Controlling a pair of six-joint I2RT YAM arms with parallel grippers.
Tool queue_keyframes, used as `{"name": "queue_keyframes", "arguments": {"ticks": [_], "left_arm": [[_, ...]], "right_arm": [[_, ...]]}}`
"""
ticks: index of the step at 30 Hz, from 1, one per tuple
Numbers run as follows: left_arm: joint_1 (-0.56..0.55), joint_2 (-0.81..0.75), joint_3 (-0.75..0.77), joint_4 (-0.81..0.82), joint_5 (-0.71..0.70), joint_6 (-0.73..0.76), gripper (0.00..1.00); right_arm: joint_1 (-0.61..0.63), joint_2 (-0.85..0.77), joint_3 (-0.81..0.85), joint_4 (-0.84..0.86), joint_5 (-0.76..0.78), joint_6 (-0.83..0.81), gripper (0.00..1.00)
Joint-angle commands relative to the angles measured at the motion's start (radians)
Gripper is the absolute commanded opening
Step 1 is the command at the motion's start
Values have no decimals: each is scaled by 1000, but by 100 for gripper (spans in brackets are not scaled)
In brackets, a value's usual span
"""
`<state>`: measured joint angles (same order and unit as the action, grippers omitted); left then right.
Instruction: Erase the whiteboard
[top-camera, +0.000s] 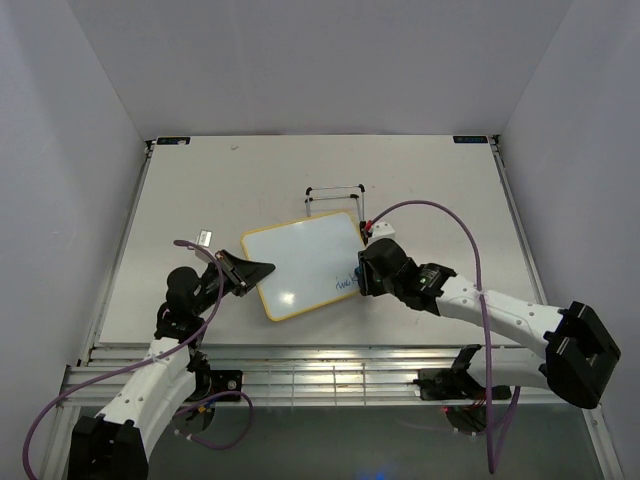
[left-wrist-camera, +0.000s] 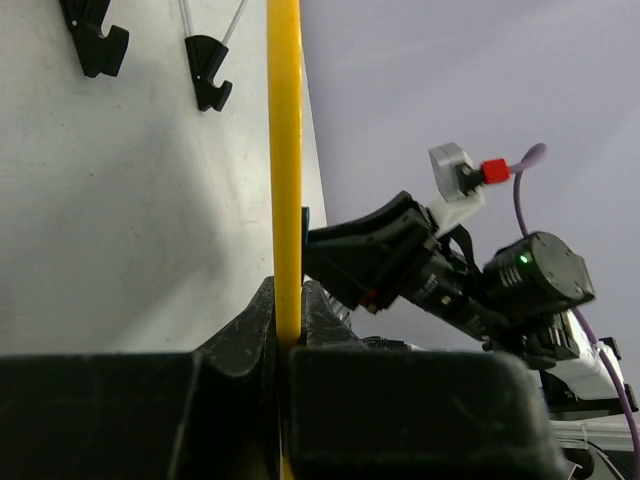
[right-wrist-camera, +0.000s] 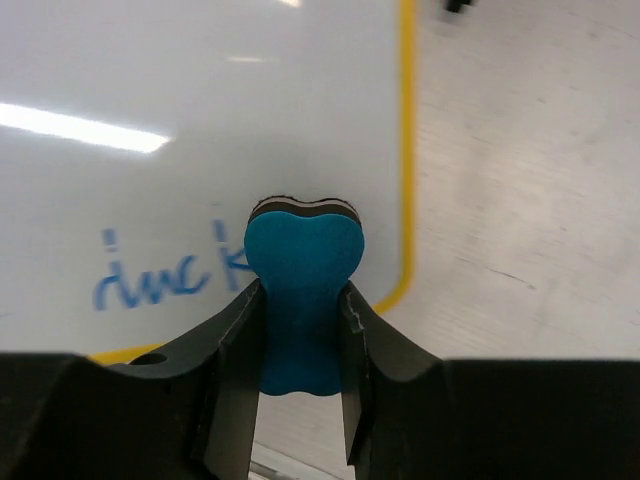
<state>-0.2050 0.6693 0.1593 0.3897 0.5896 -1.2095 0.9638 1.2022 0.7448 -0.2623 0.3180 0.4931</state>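
Observation:
The whiteboard (top-camera: 300, 262), white with a thin yellow frame, lies tilted in the middle of the table. Blue handwriting (top-camera: 345, 284) sits near its near right corner and reads roughly "duck" in the right wrist view (right-wrist-camera: 165, 275). My left gripper (top-camera: 258, 271) is shut on the board's left yellow edge (left-wrist-camera: 285, 200). My right gripper (top-camera: 360, 274) is shut on the blue bone-shaped eraser (right-wrist-camera: 302, 290), whose felt tip rests on the board just right of the writing, near the board's yellow corner (right-wrist-camera: 405, 200).
A thin silver wire stand (top-camera: 336, 200) with black joints stands just behind the board; its feet show in the left wrist view (left-wrist-camera: 205, 70). The table's front edge and a metal rail (top-camera: 330, 360) lie near the arm bases. White walls enclose the table.

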Motion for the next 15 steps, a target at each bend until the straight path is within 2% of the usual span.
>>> {"name": "queue_keyframes", "arguments": {"ticks": [1, 4, 8, 13, 14, 15], "left_arm": [[-11, -70, 82, 242, 121, -211, 0], [-11, -68, 77, 242, 116, -211, 0], [-11, -65, 77, 244, 111, -213, 0], [-11, -65, 82, 244, 108, -211, 0], [-11, -63, 83, 244, 110, -211, 0], [-11, -65, 86, 244, 111, -214, 0]], "right_arm": [[-65, 10, -47, -123, 12, -80, 8], [-45, 39, 33, -126, -54, -102, 8], [85, 109, 187, -114, -112, -111, 8], [211, 160, 277, -3, -236, -108, 8], [214, 177, 283, -8, -238, -111, 8], [213, 178, 280, -23, -170, -116, 8]]}}
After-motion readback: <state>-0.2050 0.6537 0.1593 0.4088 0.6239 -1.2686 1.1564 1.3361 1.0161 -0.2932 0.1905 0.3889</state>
